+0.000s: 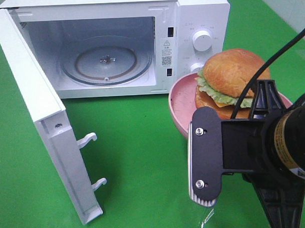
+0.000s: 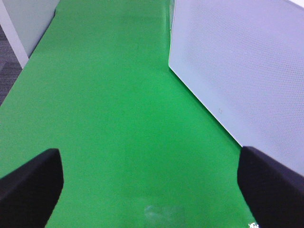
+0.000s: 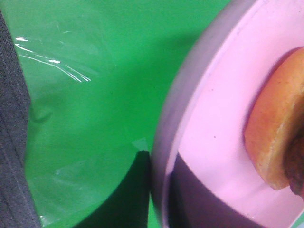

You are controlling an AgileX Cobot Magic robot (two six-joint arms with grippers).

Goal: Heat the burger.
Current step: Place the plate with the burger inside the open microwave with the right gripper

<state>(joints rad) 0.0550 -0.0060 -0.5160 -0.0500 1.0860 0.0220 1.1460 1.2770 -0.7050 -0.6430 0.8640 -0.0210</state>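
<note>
Standing open at the back of the green table (image 1: 139,164), the white microwave (image 1: 201,9) has its door (image 1: 34,108) swung wide toward the left arm's side, and a round glass turntable (image 1: 105,60) lies flat on the floor of its cavity. The burger (image 1: 234,71) is outside the oven: it sits on a round pink plate (image 1: 178,100) just in front of the microwave's control panel, below the upper knob (image 1: 202,41). Its golden bun, lettuce frill and cheese edge lie well inside the plate's rim. The burger is the only thing seen on the plate, with bare pink surface showing on the side nearer the cavity. The right gripper (image 1: 208,159) is close against the near side of this plate. Two dark fingers show in the right wrist view, one on each side of the rim, but whether the jaws are pressed onto the rim or merely around it cannot be told. The left gripper (image 2: 149,192) hangs low over bare green surface with its two black fingers (image 2: 33,185) spread wide apart and nothing between them, and a white panel (image 2: 237,66) with a fine dot pattern stands just beside it.
</note>
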